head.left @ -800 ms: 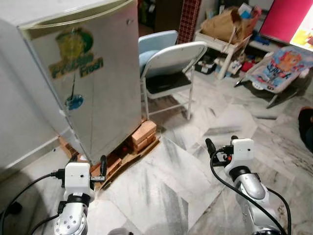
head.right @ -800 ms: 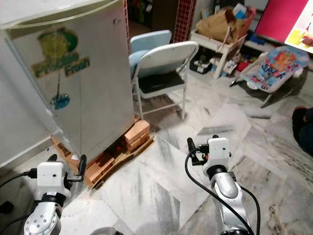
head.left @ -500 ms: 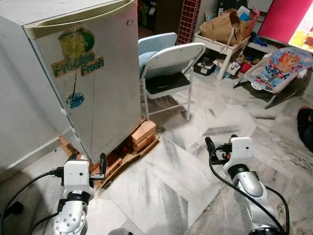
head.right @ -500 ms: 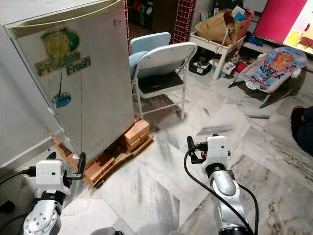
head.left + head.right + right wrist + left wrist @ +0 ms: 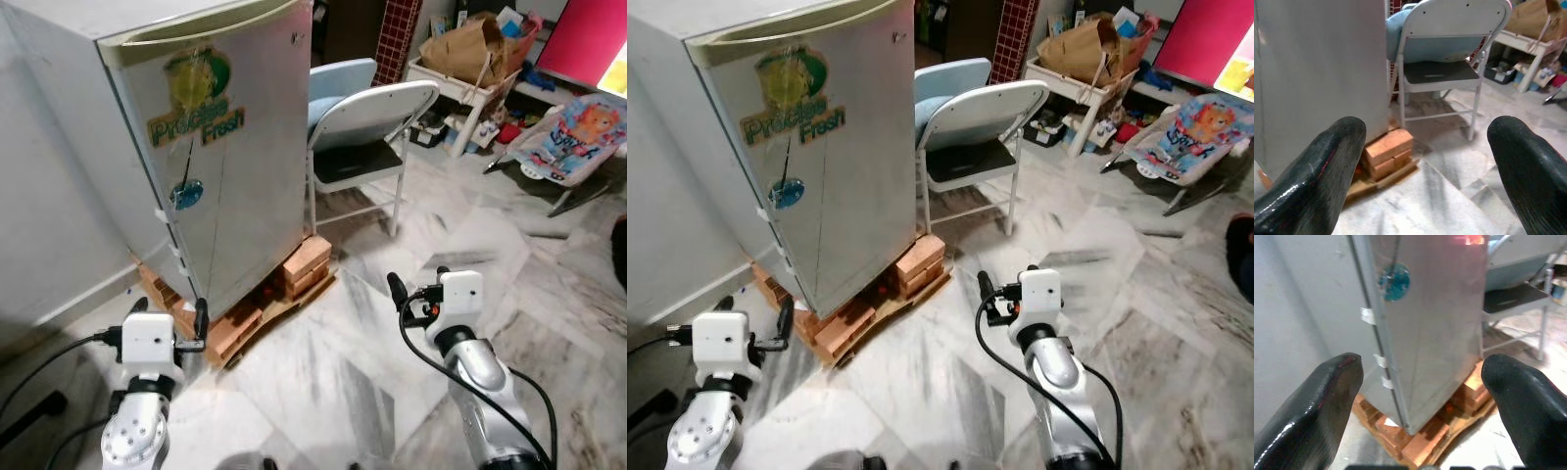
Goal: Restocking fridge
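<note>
A small silver fridge (image 5: pixel 245 166) with a green "Precise Fresh" sticker stands ahead on the left, its door shut. It rests on bricks (image 5: pixel 309 264) and a wooden pallet. My left gripper (image 5: pixel 168 311) is raised low in front of the fridge's near corner, open, with nothing between its fingers. In the left wrist view the fridge's door edge (image 5: pixel 1376 342) lies between the spread fingers (image 5: pixel 1337 382). My right gripper (image 5: pixel 419 282) hovers over the marble floor to the right of the fridge, open and empty, facing the bricks (image 5: pixel 1386 147) and the chair.
A white folding chair (image 5: pixel 367 127) with a blue cushion stands right beside the fridge. Farther right are a white shelf with a paper bag (image 5: pixel 480 49) and a baby bouncer (image 5: pixel 578 132). A grey wall (image 5: pixel 49 196) runs along the left. Marble floor spreads in front.
The whole view has shifted, so the fridge and chair now sit further right and look a little nearer. Both grippers stay raised and open.
</note>
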